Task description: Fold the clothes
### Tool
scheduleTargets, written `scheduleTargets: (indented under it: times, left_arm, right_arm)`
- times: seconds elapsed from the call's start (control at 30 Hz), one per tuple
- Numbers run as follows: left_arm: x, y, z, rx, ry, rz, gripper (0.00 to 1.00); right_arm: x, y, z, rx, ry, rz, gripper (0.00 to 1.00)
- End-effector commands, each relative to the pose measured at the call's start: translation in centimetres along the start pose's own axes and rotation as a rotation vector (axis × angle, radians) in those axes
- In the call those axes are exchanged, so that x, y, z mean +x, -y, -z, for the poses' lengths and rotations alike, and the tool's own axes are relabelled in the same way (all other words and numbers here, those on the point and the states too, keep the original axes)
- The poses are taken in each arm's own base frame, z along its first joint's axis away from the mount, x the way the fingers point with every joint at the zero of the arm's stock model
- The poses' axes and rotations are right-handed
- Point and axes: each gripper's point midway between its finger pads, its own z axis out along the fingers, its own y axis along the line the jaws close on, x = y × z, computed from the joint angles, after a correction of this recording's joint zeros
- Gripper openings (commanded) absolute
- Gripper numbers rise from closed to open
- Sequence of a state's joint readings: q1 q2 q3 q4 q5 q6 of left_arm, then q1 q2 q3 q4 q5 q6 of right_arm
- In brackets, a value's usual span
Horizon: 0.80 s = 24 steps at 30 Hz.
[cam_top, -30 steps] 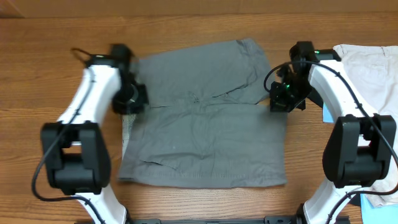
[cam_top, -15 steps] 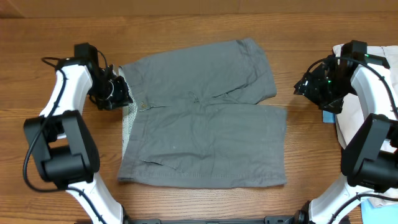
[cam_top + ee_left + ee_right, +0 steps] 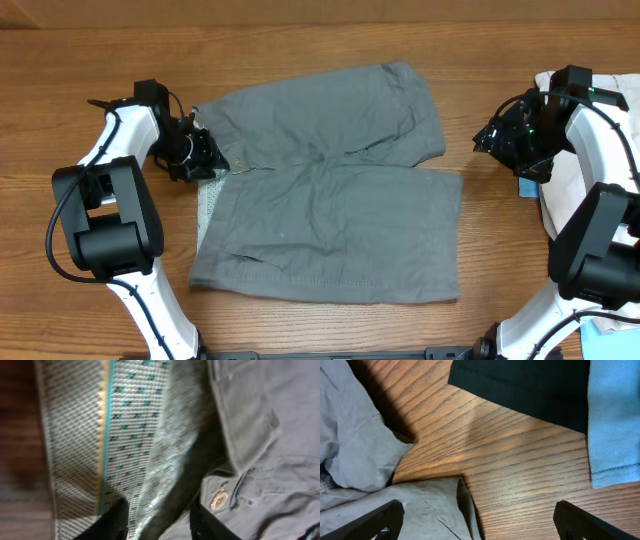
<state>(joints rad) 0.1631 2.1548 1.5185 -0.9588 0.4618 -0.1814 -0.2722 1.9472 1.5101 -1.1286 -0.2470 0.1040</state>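
Observation:
Grey shorts (image 3: 330,210) lie spread flat in the middle of the table, waistband to the left, legs to the right. My left gripper (image 3: 205,160) sits near the middle of the waistband. In the left wrist view its jaws (image 3: 160,525) stand apart around a loose fold of the patterned waistband lining (image 3: 75,435), beside the metal button (image 3: 218,500). My right gripper (image 3: 495,140) hovers off the shorts to the right, wide open (image 3: 482,525) over bare wood, with a leg hem corner (image 3: 420,505) under its left finger.
A beige garment (image 3: 600,110) lies at the right edge under the right arm, and a light-blue piece (image 3: 610,325) at the bottom right. The right wrist view shows a black garment (image 3: 530,390) and light-blue cloth (image 3: 615,420) just beyond the gripper.
The right gripper let go of the shorts' leg and drew away to the right. The left arm came down onto the waistband and its jaws parted.

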Motion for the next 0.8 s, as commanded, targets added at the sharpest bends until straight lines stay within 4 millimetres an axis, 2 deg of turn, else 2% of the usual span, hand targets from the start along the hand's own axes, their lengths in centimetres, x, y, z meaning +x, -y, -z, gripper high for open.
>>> scheduleTargets:
  times: [0.0,0.2,0.37,0.53,0.77]
  left_arm:
    - [0.3,1.5,-1.4,0.091,-0.038,-0.064,0.45]
    - [1.3,3.7,-0.9,0.237,-0.081,-0.070,0.43]
    - [1.8,3.3,-0.6,0.223,-0.104,-0.069,0.40]
    - [1.6,1.2,-0.4,0.134,-0.095,-0.081,0.45]
    - [0.9,0.3,0.1,0.137,-0.064,-0.155,0.44]
  right_arm:
    - [-1.0,-0.7,1.6,-0.010,0.054,0.015,1.00]
    - [-1.0,-0.7,1.6,-0.010,0.054,0.015,1.00]
    - [-1.0,-0.7,1.6,-0.010,0.054,0.015,1.00]
    - [-1.0,-0.7,1.6,-0.010,0.054,0.015,1.00]
    - [-1.0,-0.7,1.6,-0.010,0.054,0.015,1.00]
